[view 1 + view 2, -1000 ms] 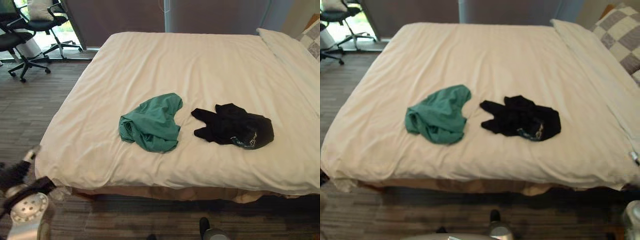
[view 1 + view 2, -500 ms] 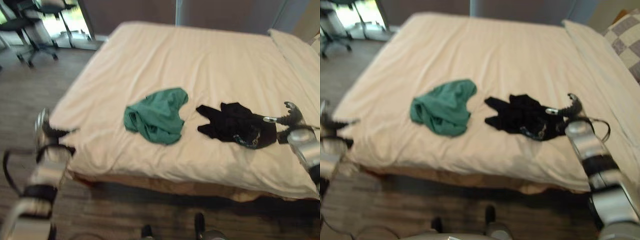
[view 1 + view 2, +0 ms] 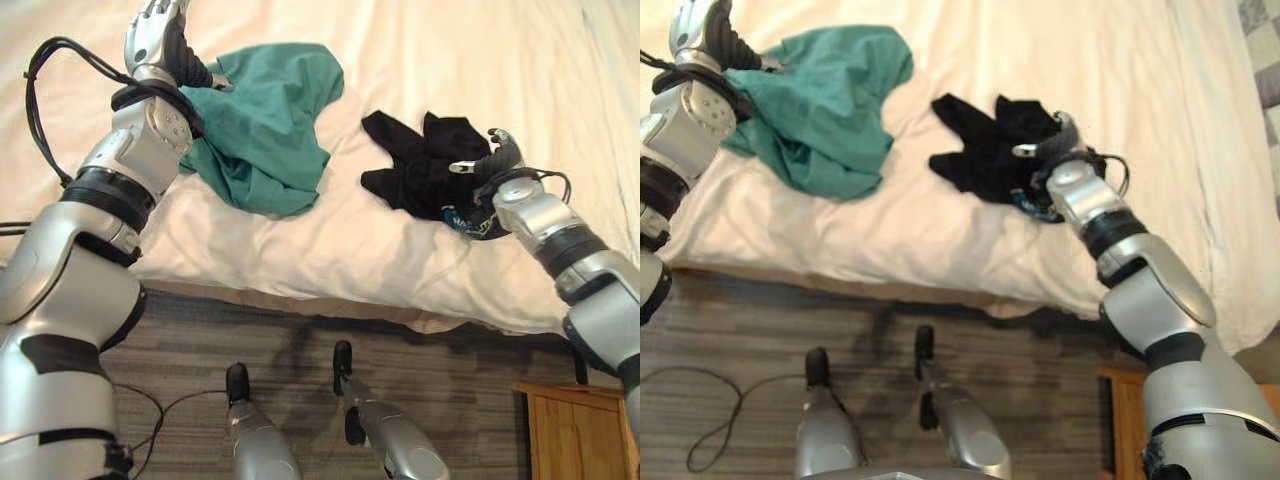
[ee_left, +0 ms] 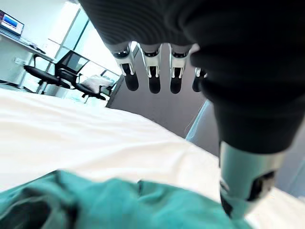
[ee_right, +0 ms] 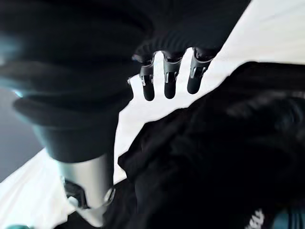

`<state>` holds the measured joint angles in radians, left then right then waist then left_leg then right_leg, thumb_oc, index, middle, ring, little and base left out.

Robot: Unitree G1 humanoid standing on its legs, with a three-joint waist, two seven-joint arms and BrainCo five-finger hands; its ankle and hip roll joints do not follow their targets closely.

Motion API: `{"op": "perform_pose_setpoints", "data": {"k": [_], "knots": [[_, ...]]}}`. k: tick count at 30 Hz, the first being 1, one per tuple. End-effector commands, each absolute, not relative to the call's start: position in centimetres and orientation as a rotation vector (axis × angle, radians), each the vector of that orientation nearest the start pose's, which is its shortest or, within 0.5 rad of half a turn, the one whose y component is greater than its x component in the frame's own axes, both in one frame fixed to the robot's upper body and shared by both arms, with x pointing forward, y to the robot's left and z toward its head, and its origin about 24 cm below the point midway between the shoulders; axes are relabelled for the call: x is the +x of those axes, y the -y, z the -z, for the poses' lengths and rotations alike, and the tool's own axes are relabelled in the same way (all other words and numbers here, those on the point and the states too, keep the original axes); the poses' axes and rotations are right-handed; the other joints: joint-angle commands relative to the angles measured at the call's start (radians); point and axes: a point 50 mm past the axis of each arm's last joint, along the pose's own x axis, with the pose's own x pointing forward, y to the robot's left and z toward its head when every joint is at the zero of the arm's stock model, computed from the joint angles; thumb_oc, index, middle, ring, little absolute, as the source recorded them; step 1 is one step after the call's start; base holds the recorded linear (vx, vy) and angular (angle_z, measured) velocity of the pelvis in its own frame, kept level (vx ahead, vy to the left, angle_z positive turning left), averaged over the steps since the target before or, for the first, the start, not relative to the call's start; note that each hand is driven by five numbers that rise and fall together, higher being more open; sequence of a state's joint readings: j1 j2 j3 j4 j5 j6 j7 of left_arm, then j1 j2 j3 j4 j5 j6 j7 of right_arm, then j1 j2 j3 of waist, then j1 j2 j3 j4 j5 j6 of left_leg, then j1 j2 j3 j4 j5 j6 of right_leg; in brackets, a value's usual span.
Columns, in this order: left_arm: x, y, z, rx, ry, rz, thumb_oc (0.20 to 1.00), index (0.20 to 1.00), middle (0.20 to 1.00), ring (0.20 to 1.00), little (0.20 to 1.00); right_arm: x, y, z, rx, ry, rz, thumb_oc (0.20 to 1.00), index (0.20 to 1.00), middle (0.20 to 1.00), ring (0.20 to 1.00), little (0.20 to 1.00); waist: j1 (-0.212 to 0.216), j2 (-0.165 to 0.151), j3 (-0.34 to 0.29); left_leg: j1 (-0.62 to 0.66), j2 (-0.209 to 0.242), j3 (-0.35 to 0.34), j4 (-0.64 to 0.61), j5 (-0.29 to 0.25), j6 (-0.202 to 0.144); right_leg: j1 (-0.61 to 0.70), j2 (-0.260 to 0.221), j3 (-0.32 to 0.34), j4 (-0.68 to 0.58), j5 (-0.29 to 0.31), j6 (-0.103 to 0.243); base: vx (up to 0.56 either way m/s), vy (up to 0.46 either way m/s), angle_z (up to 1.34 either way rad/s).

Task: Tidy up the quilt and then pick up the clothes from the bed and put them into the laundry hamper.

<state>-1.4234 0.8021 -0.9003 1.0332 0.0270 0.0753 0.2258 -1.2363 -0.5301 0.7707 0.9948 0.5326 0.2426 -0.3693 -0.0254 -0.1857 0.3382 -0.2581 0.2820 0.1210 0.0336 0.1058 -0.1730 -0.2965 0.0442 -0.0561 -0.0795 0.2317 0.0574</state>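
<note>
Apparently unprinted, the crumpled green garment (image 3: 270, 120) lay under the left hand (image 3: 160, 45), fingers relaxed; the right hand (image 3: 495, 160), fingers uncurled, hovered above the rumpled black garment (image 3: 420, 165), whose small pale print was unreadable, on the wrinkled white quilt (image 3: 330, 250).

Office chairs (image 4: 66, 76) by a window, wooden cabinet (image 3: 578, 432)

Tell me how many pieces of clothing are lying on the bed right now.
2: a green garment under the left hand, and a black garment under the right hand.
</note>
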Motion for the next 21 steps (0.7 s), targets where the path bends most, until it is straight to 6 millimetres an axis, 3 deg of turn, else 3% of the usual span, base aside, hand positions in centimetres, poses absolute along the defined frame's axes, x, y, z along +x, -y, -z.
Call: {"op": "perform_pose_setpoints", "data": {"k": [1, 3, 5, 6, 7, 8, 9, 16, 21], "knots": [[39.5, -25.6, -36.2, 1.33, 0.302, -0.568, 1.0, 1.0, 1.0, 1.0, 1.0, 42.7, 17.7, -25.7, -0.52, 0.086, 0.354, 1.0, 1.0, 1.0, 1.0, 1.0, 0.04, -0.015, 0.078, -0.074, -0.047, -0.038, 0.049, -0.06, 0.031, 0.066, -0.112, 0.071, 0.025, -0.124, 0.13, -0.2, -0.088, 0.06], [39.8, -25.0, -35.9, 1.317, 0.282, -0.581, 1.0, 1.0, 1.0, 1.0, 1.0, 42.8, 16.5, -25.6, -0.534, 0.075, 0.367, 1.0, 1.0, 1.0, 1.0, 1.0, 0.04, -0.012, 0.092, -0.119, -0.054, -0.05, 0.07, -0.055, 0.032, 0.031, -0.118, 0.066, 0.04, -0.123, 0.127, -0.15, -0.03, 0.13], [40.7, -23.5, -34.6, 1.308, 0.23, -0.543, 1.0, 1.0, 1.0, 1.0, 1.0, 42.9, 15.2, -25.9, -0.628, 0.076, 0.393, 1.0, 1.0, 1.0, 1.0, 1.0, 0.033, 0.017, 0.124, -0.17, -0.067, -0.062, 0.085, -0.046, 0.033, -0.014, -0.129, 0.065, 0.057, -0.126, 0.12, -0.2, 0.118, 0.19], [40.9, -23.2, -34.4, 1.32, 0.217, -0.514, 0.809, 0.809, 0.809, 0.809, 0.809, 42.9, 15.1, -25.8, -0.659, 0.064, 0.387, 1.0, 1.0, 1.0, 1.0, 1.0, 0.031, 0.021, 0.127, -0.176, -0.069, -0.064, 0.086, -0.044, 0.033, -0.02, -0.131, 0.065, 0.06, -0.127, 0.119, -0.2, 0.156, 0.16], [41.2, -22.5, -33.8, 1.32, 0.209, -0.488, 0.329, 0.329, 0.329, 0.329, 0.329, 43.0, 15.1, -26.0, -0.699, 0.062, 0.38, 0.762, 0.762, 0.762, 0.762, 0.762, 0.03, 0.033, 0.144, -0.19, -0.073, -0.067, 0.08, -0.038, 0.033, -0.039, -0.137, 0.062, 0.067, -0.127, 0.117, -0.1, 0.079, 0.1], [41.2, -22.4, -33.7, 1.319, 0.207, -0.486, 0.2, 0.2, 0.2, 0.2, 0.2, 43.0, 15.1, -26.0, -0.702, 0.064, 0.38, 0.514, 0.514, 0.514, 0.514, 0.514, 0.029, 0.035, 0.146, -0.192, -0.074, -0.067, 0.079, -0.037, 0.034, -0.042, -0.138, 0.062, 0.068, -0.127, 0.116, -0.17, 0.144, 0.15], [41.6, -21.6, -32.8, 1.307, 0.211, -0.446, 0.2, 0.2, 0.2, 0.2, 0.2, 43.0, 14.9, -26.1, -0.734, 0.07, 0.38, 0.2, 0.2, 0.2, 0.2, 0.2, 0.025, 0.049, 0.168, -0.207, -0.082, -0.067, 0.076, -0.029, 0.036, -0.068, -0.147, 0.061, 0.083, -0.128, 0.114, -0.11, 0.102, 0.08], [41.9, -19.4, -30.8, 1.215, 0.314, -0.376, 0.2, 0.2, 0.2, 0.2, 0.2, 42.9, 14.4, -26.6, -0.727, 0.12, 0.407, 0.2, 0.2, 0.2, 0.2, 0.2, 0.015, 0.068, 0.182, -0.214, -0.094, -0.047, 0.056, -0.02, 0.04, -0.11, -0.167, 0.054, 0.1, -0.126, 0.104, -0.08, 0.095, -0.02], [41.0, -17.9, -31.3, 0.97, 0.511, -0.316, 0.2, 0.2, 0.2, 0.2, 0.2, 42.6, 15.0, -26.7, -0.532, 0.214, 0.396, 0.2, 0.2, 0.2, 0.2, 0.2, 0.012, 0.076, 0.178, -0.159, -0.092, -0.027, 0.044, -0.025, 0.037, -0.08, -0.168, 0.045, 0.106, -0.14, 0.093, -0.03, 0.052, -0.03]]}}
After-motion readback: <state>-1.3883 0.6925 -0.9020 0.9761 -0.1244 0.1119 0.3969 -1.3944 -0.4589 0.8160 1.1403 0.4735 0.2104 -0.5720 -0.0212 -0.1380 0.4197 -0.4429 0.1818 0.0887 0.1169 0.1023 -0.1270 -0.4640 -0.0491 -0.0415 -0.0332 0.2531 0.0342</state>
